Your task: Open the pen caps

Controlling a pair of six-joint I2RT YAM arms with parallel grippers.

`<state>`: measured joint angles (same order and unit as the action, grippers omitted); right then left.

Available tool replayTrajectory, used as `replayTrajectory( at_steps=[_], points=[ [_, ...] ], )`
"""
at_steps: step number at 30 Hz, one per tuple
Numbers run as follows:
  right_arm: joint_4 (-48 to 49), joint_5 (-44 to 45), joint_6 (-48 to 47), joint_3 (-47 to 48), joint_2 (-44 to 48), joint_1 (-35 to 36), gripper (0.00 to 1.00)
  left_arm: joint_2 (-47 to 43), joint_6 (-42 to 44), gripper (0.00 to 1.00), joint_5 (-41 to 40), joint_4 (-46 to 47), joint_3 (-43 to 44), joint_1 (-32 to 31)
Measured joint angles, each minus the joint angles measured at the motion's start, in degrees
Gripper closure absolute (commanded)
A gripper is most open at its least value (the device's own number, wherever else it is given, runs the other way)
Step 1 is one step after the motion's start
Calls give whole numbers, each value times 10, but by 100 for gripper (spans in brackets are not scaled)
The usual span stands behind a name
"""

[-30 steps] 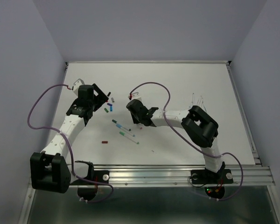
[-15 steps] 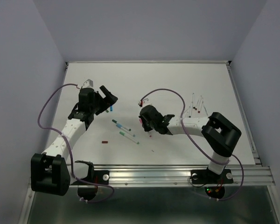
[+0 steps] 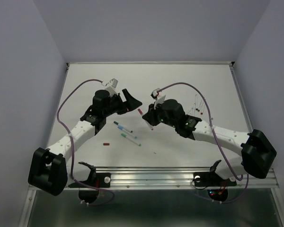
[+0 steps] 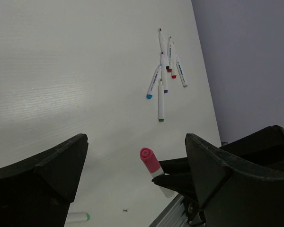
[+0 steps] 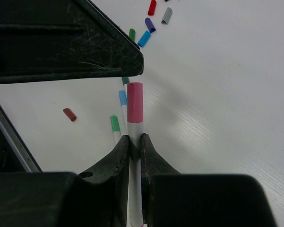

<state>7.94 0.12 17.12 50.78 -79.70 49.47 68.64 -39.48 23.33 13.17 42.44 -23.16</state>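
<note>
Nearest the arms, a small dark red cap (image 3: 106, 143) lies alone on the desk (image 3: 208, 80). Just past it, a few capped pens (image 3: 124, 128) lie flat, with blue and green caps.

Next comes the right gripper (image 5: 135, 138), squeezed tight on a white pen (image 5: 135, 128). Only the middle of the pen is hidden between the gripper's fingers. The white end and the pink cap (image 5: 134, 101) stick out. The pen's long way runs across this gripper's fingers. Its cap end points away, at the left gripper (image 4: 136, 142).

The left gripper is spread wide and holds nothing. The pink cap shows between its two fingers and touches neither. Both fingers are cut off at the picture's edge.

Farther off, loose caps (image 5: 150, 24) lie in a little bunch. Some bare pens (image 4: 163, 71) lie close together, too small to see well.
</note>
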Motion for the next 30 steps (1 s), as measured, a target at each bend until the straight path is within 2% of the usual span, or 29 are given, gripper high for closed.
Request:
replayTrajectory(
  at_steps=[2,3,4,8,10,18,24,27,28,29,30],
  points=[
    [3,-6,0,-1,7,0,99,5,-5,12,3,9,0,-4],
    [4,-9,0,-1,9,0,99,6,-9,21,3,13,0,-5],
    [5,-12,0,-1,11,0,99,7,-14,25,3,17,0,-9],
    [11,-12,2,-1,12,-2,99,10,-29,30,5,33,0,-24],
    [15,-12,3,-1,12,-4,99,10,-33,40,5,39,0,-30],
    [28,5,6,1,6,-7,99,23,-45,42,5,50,0,-35],
    [33,17,7,4,2,-7,99,27,-50,55,6,51,0,-36],
    [37,21,7,10,-3,-7,99,29,-53,79,6,52,0,-39],
    [39,24,7,12,-6,-7,99,29,-55,93,5,52,0,-39],
    [41,25,7,12,-7,-7,99,29,-59,100,6,55,0,-39],
    [43,27,7,13,-9,-7,99,29,-60,100,5,59,1,-39]
  ],
)
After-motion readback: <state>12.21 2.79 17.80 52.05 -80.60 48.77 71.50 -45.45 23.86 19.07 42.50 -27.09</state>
